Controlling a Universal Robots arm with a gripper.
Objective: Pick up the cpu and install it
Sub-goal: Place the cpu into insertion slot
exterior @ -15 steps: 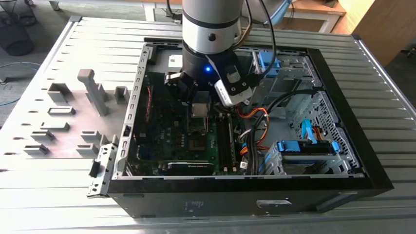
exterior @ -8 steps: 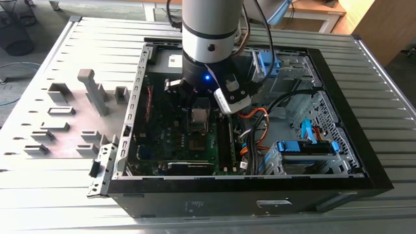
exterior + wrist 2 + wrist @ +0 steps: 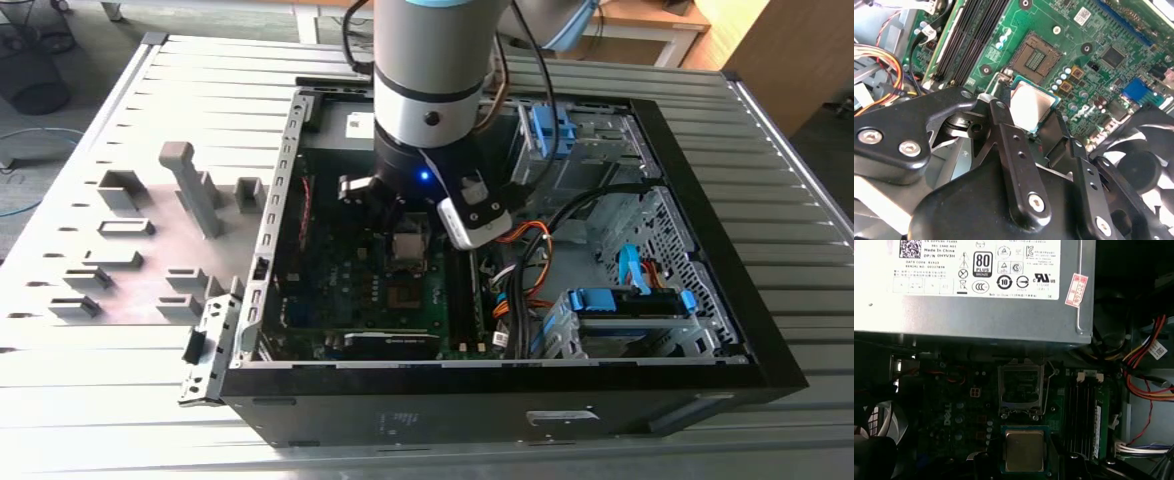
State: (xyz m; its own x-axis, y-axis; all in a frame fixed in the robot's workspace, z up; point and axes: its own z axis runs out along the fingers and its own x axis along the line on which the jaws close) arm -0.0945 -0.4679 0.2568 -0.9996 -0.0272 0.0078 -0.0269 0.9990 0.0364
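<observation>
Cpu (image 3: 1032, 102) is up off the board, silvery top facing the cameras, pinched by its edges between the two black fingers (image 3: 1002, 120). The gripper (image 3: 1031, 122) is still fairly wide open around it, by the look of it, one finger on each side. In the first wrist view the same square chip (image 3: 1025, 451) sits framed by the finger tips, and the gripper (image 3: 1025, 462) has nothing else in it.

Now the relation that matters: the open socket (image 3: 1020, 385) is under the chip. It lies below it, with the memory slots (image 3: 1085, 410) running along one side. In the second wrist view the socket (image 3: 1035, 59) shows bare and uncovered, its contact field exposed, the chip hanging above it over the green motherboard (image 3: 1094, 30).

The chip is square, so it has no long axis to speak of. Its edges look roughly parallel to the socket frame in the first wrist view, though I can't judge the corner orientation.

Pulling back to the exterior view: the arm (image 3: 427, 90) reaches straight down into the open computer case (image 3: 667, 390), which lies on the ribbed surface (image 3: 107, 420).
</observation>
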